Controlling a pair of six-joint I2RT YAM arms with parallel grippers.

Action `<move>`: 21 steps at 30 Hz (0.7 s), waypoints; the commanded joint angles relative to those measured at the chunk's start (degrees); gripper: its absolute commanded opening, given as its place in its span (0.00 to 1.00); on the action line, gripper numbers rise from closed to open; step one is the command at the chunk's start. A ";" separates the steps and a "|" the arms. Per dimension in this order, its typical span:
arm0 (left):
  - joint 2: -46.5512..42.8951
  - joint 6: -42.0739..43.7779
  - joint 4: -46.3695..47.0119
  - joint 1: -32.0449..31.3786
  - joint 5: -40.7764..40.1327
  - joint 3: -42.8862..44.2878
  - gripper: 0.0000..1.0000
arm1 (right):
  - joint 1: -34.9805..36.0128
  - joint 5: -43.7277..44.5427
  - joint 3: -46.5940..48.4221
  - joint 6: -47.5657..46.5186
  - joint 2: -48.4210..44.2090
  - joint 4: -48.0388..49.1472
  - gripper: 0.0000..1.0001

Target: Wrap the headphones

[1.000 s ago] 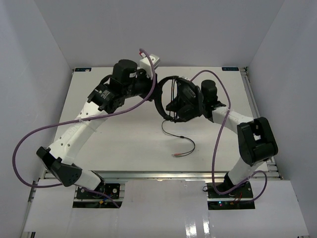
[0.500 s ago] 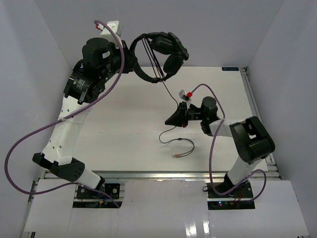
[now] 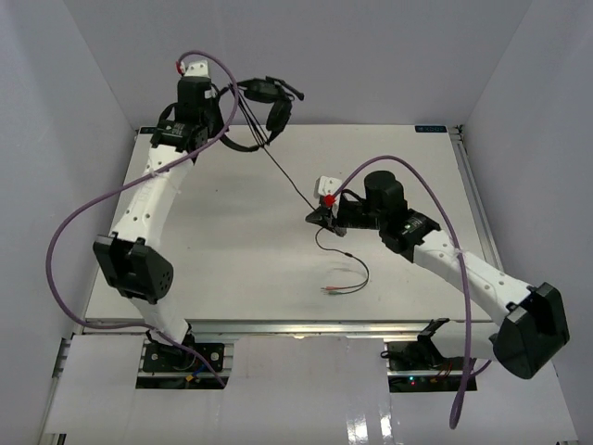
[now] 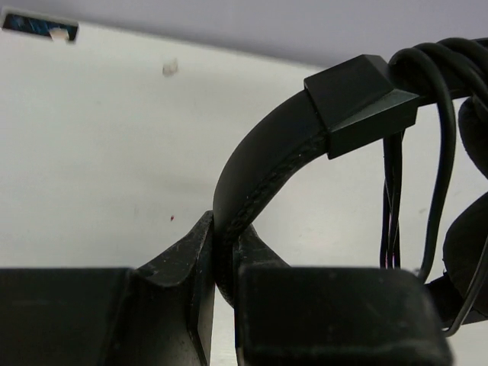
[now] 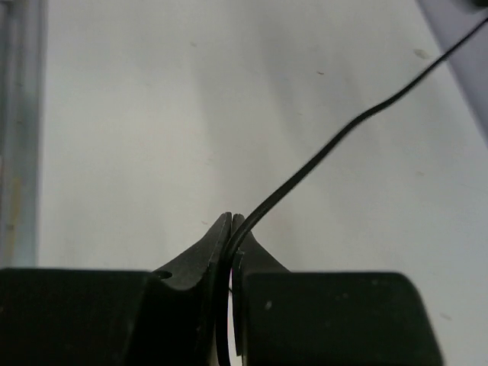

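Overhead, the left gripper (image 3: 230,113) holds the headphones (image 3: 269,104) raised over the far-left part of the worktop (image 3: 222,260), probably so the cord (image 3: 287,181) hangs free for winding. From there the cord runs in a straight, taut-looking line down to the right gripper (image 3: 319,218), which is held well above the worktop's middle. Past that gripper the slack curls on the surface and ends in the reddish plugs (image 3: 329,291).

From the left wrist, the gripper is clenched on the thin headband (image 4: 263,164), gripping the bare band. Several turns of cord are bunched over the band by the block at the right, so the wrapping looks partly done.

From the right wrist, the gripper is pinched tight on the cord itself, with the strand leaving the tips up and to the right. That pinch likely serves to keep tension and steer the next loop round the band.
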 commanded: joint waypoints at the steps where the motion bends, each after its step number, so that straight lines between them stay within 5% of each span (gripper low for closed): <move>1: 1.19 6.32 2.14 -1.56 1.22 -5.98 0.00 | 1.34 30.04 7.88 -22.03 -3.14 -16.32 0.08; 9: -6.25 19.29 4.84 -12.24 5.99 -24.58 0.00 | 0.71 44.06 15.23 -33.74 2.80 -5.37 0.08; 21: -25.80 26.00 10.00 -15.88 35.20 -39.57 0.00 | -13.31 16.60 18.05 -19.11 9.22 -3.44 0.08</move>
